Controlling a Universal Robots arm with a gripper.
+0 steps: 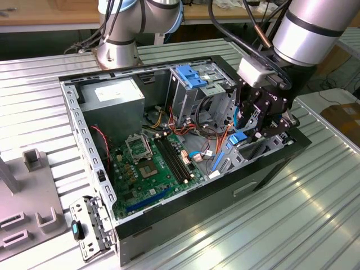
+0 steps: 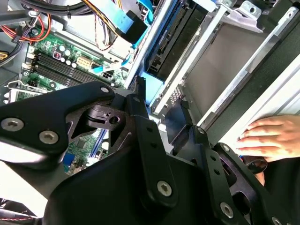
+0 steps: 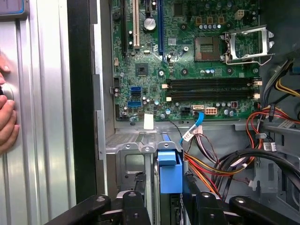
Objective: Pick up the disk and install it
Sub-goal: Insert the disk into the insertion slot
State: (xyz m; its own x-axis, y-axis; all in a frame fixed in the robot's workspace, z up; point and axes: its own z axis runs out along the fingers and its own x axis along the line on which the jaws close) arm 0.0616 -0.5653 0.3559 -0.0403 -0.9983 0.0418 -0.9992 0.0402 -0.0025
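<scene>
Contact reads most clearly from the wrist cameras. In the first wrist view the gripper (image 3: pixel 171 200) has its two black fingers (image 3: pixel 136 206) flanking the disk (image 3: pixel 169 172), which stands edge-on with its blue rail frame toward the camera. The jaws look part open around it, not yet pressed to both sides. The second wrist view gives the same pose from the side: the gripper (image 2: pixel 168 108) is part open around the disk (image 2: pixel 153 86) at the mouth of a grey metal bay (image 2: pixel 225 65). That view also catches a person's hand (image 2: pixel 269 138) just outside the case wall. In the first wrist view the hand (image 3: pixel 7 117) lies beyond that wall, over the ribbed table (image 3: pixel 47 117).

The exterior view adds the wider layout. The gripper (image 1: pixel 247 135) hangs inside the open computer case (image 1: pixel 185 216) at its end toward the exterior view's right. There the disk (image 1: pixel 238 138) appears as a small blue patch between the fingers, low among the drive cages. The motherboard (image 1: pixel 157 163) lies on the case floor, the power-supply box (image 1: pixel 115 95) sits in the far corner, and a blue latch (image 1: pixel 188 76) tops the grey cage beside it.
</scene>
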